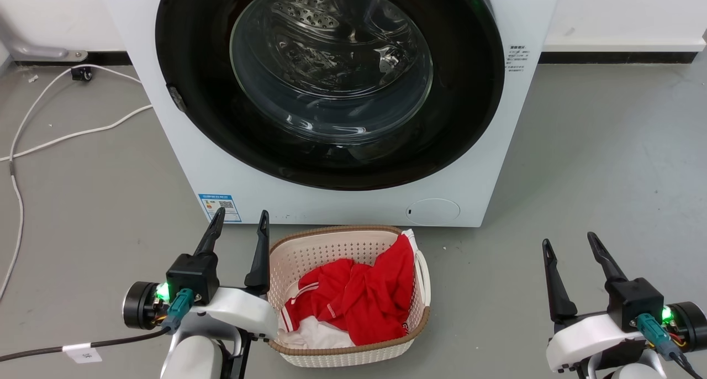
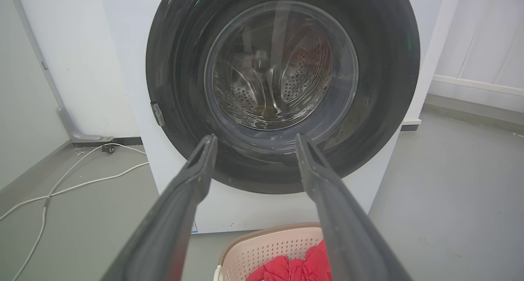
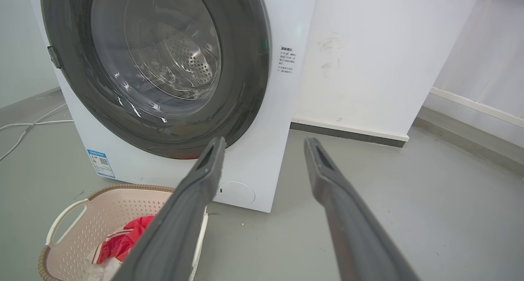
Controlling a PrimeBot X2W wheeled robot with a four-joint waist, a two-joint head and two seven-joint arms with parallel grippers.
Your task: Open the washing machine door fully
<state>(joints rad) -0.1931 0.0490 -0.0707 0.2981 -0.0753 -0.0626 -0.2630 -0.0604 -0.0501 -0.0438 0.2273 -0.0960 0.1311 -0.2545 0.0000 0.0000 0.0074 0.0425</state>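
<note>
**Door closed, both grippers waiting short of the machine**

In the head view, we are looking down at the washing machine point(image 1: 353, 205). The washing machine door point(image 1: 331, 80) is lying flush against its white front, so it is closed. The left gripper point(image 1: 242, 213) and the right gripper point(image 1: 569, 238) are hovering low, fingers spread and carrying nothing, both well short of the machine. A laundry basket point(image 1: 342, 231) holding red clothing point(image 1: 364, 296) is sitting just in front of the machine, beside the left gripper.

In the left wrist view, we are sighting between parted fingers straight at the door's glass bowl. A small metal fitting point(image 2: 157, 114) is showing on the left side of the black rim.

In the right wrist view, the parted fingers are pointing toward the door's lower right edge and the white panel beside it.

We are judging the task to be at its very start, with the approach not yet made. If that fitting is the hinge, the next move is calling for the right gripper to reach the opposite rim. It would then catch the edge and draw the door out in an arc, keeping clear of the basket.
</note>
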